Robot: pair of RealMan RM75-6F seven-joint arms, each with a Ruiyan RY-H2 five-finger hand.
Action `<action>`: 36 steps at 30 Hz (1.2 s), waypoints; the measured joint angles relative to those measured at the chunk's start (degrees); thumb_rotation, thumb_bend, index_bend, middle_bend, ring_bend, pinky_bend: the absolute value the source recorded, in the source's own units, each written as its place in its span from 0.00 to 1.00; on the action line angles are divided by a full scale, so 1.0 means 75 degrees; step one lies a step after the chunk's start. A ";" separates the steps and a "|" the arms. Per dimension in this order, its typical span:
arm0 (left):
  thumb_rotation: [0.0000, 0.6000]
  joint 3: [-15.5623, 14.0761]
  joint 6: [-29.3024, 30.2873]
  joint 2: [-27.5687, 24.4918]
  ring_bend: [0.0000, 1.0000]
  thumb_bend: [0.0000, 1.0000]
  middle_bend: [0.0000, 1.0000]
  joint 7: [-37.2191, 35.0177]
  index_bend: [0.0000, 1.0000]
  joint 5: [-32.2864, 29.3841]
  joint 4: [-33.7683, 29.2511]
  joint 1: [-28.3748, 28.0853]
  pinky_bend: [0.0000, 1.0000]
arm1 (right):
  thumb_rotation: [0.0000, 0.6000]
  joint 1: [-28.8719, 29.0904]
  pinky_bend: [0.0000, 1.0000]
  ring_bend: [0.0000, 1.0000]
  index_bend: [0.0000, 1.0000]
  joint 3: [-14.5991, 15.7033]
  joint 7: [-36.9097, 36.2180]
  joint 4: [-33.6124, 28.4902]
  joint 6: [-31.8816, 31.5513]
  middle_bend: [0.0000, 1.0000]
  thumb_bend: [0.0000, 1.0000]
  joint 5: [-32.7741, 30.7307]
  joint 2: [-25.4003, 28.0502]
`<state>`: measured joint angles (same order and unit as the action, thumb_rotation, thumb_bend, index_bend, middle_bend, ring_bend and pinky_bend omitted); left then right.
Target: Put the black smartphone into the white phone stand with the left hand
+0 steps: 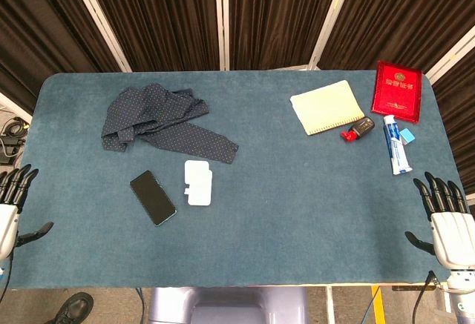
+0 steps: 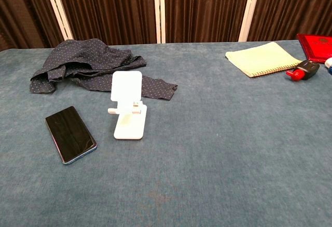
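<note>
The black smartphone (image 1: pixel 153 197) (image 2: pixel 70 134) lies flat, screen up, on the blue table cloth, just left of the white phone stand (image 1: pixel 199 182) (image 2: pixel 127 109). The stand is upright and holds nothing. My left hand (image 1: pixel 10 202) hovers at the table's left edge, fingers spread, well to the left of the phone. At the right edge, my right hand (image 1: pixel 447 219) is likewise spread and holds nothing. Neither hand shows in the chest view.
A crumpled dark dotted cloth (image 1: pixel 159 120) (image 2: pixel 88 63) lies behind the phone and stand. At the far right are a pale yellow notebook (image 1: pixel 327 107), a red booklet (image 1: pixel 397 90), a small red-and-black object (image 1: pixel 358 130) and a toothpaste tube (image 1: pixel 397 144).
</note>
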<state>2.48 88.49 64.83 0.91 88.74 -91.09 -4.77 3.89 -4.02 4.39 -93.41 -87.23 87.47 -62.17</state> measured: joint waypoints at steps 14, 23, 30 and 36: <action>1.00 0.0004 -0.0809 0.0134 0.00 0.00 0.00 -0.0049 0.00 -0.0045 0.0244 -0.0463 0.00 | 1.00 0.0050 0.00 0.00 0.00 -0.0002 0.0079 -0.0048 0.0147 0.00 0.00 -0.0073 -0.0011; 1.00 -0.0024 -0.3187 0.0381 0.03 0.00 0.00 -0.0262 0.04 0.0841 0.1005 -0.2408 0.07 | 1.00 0.0201 0.00 0.00 0.00 -0.0112 0.0401 0.0015 0.0646 0.00 0.00 -0.0682 -0.0097; 1.00 -0.0097 -0.4705 0.0641 0.10 0.00 0.06 -0.0073 0.15 0.1232 0.1568 -0.3778 0.12 | 1.00 0.0271 0.00 0.00 0.00 -0.0232 0.0519 0.0057 0.0820 0.00 0.00 -0.1026 -0.0118; 1.00 -0.0232 -0.5207 0.0929 0.13 0.00 0.09 -0.0012 0.17 0.1318 0.1916 -0.4260 0.16 | 1.00 0.0310 0.00 0.00 0.00 -0.0256 0.0639 0.0095 0.0916 0.00 0.00 -0.1171 -0.0157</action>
<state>0.74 49.44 71.80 0.82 98.62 -76.72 -36.72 6.21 -5.94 9.18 -92.70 -80.36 78.68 -63.35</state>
